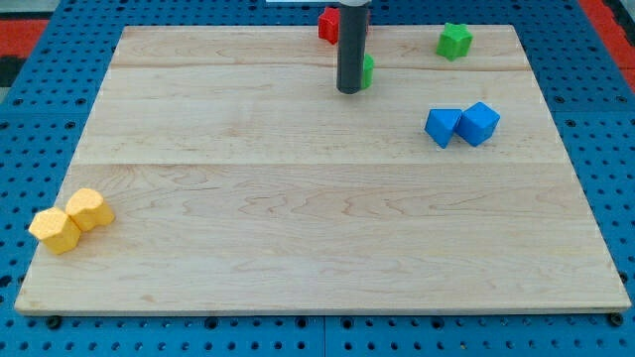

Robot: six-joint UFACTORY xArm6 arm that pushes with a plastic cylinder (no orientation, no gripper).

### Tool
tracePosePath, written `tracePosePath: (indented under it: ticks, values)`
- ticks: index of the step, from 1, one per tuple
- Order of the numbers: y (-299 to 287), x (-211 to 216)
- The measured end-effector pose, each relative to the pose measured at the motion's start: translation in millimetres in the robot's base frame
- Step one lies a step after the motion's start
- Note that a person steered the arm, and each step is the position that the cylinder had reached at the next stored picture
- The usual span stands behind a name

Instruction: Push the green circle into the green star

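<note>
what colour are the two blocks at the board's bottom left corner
Yellow, both blocks, side by side in the camera view.

My rod comes down upright from the top edge of the frame, slightly right of centre, dark and straight, and my tip (349, 90) sits in the upper middle of the frame.

My tip (348, 91) is the blunt lower end of a straight, dark grey rod, round like a smooth cylinder. The shaft is plain and matte, with a faint lighter sheen down one side. No cables, screws or markings can be made out.
</note>
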State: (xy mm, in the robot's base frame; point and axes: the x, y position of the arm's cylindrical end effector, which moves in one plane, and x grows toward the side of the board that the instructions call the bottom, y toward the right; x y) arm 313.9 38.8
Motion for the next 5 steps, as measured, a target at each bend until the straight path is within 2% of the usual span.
tracePosePath:
  ticks: [1, 2, 3, 5]
  values:
    - [-15.5, -2.5]
    - [-0.9, -37.0]
    - [71.0, -59.0]
    - [84.8, -47.3]
